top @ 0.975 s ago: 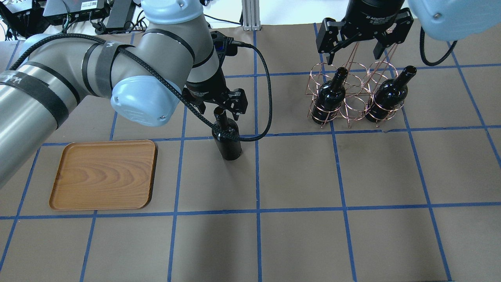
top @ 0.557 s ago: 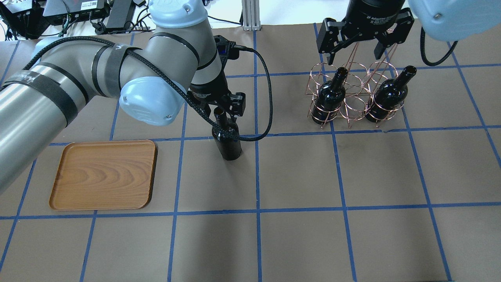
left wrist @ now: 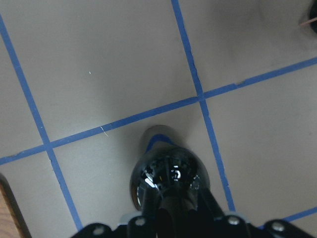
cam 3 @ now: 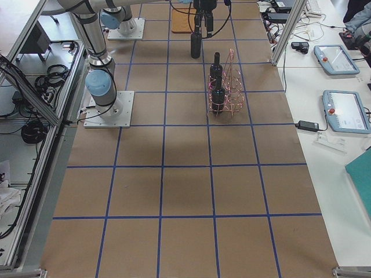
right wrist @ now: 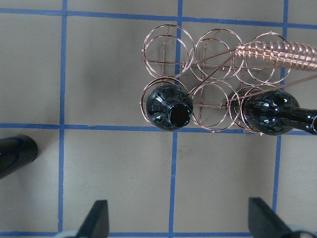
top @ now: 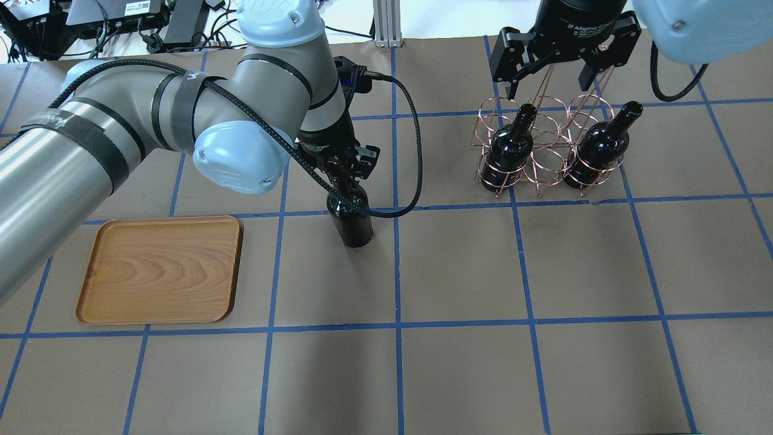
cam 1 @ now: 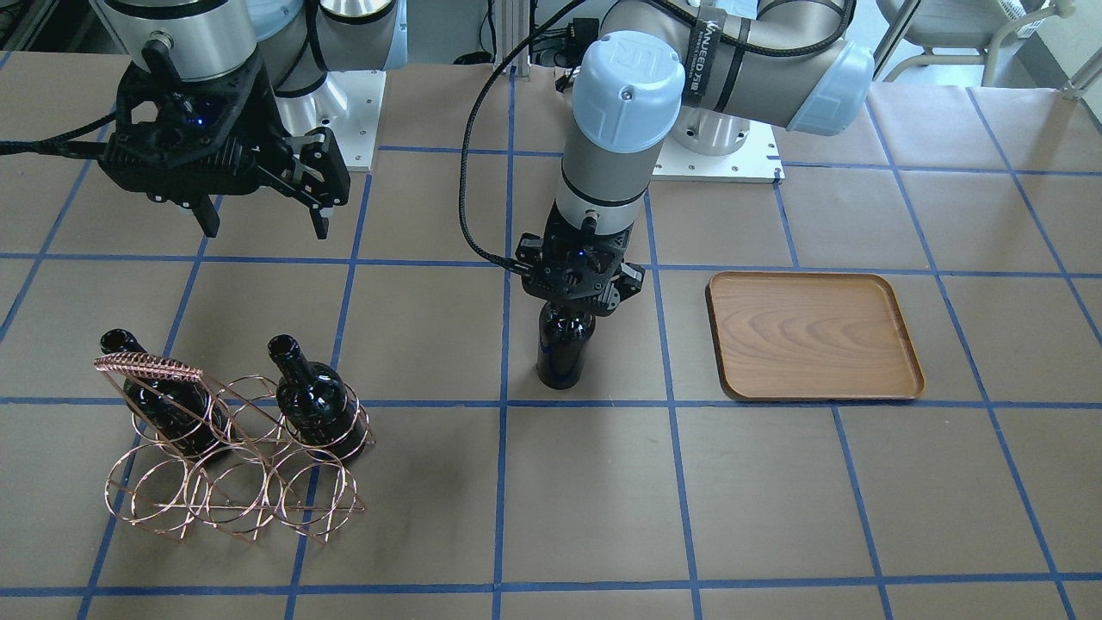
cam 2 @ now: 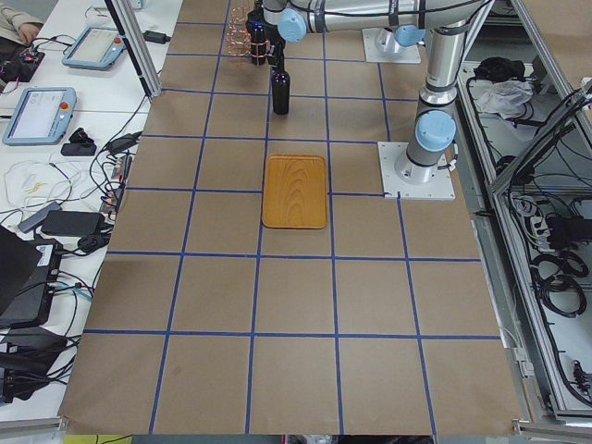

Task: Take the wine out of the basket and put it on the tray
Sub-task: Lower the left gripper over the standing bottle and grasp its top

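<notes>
Wine (top: 356, 228) is upright on table (top: 459, 374), out of basket (cam 1: 151, 368), standing between it and tray (top: 160, 272), touching neither. L gripper (top: 347, 172) comes straight down over it, fingers still partly open and closing around the neck. Wrist cam shows the shoulder right below. Base looks seated on the paper, so not lifted yet imo

Handling: glass, so stiff but fragile, and the glossy surface is prob slippery. Mass sits low, so a neck hold may let it swing like a pendulum. Lip should act as a stop if it slides. Neck is the only sane grab pt, body too fat for these fingers. Mouth is open, fill lvl can't tell, so keep it vertical

R gripper (top: 549, 87) is spread wide w/ nothing in it, hanging over basket's handle side

Containers: basket holds 2 bottles (top: 510, 151) (top: 595, 151) in the end rings of one row. Mid ring and the other 3 hold nothing. Tray has nothing on it, low rim to clear on the way in
</notes>
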Motion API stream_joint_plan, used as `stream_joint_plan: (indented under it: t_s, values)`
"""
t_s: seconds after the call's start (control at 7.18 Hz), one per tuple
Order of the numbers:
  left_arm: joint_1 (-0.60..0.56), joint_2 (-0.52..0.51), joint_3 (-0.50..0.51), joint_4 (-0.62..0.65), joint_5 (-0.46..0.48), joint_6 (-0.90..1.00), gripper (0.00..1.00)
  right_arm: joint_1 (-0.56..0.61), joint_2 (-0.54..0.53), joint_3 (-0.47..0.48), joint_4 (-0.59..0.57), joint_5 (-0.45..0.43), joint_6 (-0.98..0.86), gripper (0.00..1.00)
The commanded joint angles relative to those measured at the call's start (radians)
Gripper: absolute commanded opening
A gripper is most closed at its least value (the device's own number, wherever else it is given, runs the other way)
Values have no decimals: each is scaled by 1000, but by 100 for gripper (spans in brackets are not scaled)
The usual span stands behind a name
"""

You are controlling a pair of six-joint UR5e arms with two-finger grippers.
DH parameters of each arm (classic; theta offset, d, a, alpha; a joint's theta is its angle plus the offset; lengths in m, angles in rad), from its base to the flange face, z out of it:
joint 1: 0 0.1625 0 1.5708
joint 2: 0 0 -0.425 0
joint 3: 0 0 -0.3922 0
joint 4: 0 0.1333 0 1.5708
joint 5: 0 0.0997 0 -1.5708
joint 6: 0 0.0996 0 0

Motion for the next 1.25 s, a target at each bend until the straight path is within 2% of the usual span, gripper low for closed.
stream_joint_plan:
  t_s: [0.0, 0.14, 0.28, 0.7, 0.84, 0.97, 1.11]
  values:
    - [-1, 0, -4, -10, 2, 1, 43, -2, -2, 2, 6, -4, -2, 100]
    - [-1, -2, -4, -6, -4, 1, 93, 0, -2, 2, 4, -4, 0, 100]
    - [-1, -2, -2, -4, -4, 0, 100, 0, -2, 2, 4, -1, 0, 100]
    - [-1, -2, -2, -12, 2, -1, 98, -2, -5, 2, 7, -6, 0, 100]
    - [-1, 0, -2, -32, 2, -1, 89, 0, -6, 5, 7, -6, 0, 100]
    - [-2, 0, -2, -47, 2, -1, 60, 0, -6, 5, 7, -6, 0, 100]
    - [-2, -2, -2, -74, 1, -1, 56, 0, -6, 5, 7, -6, 0, 100]
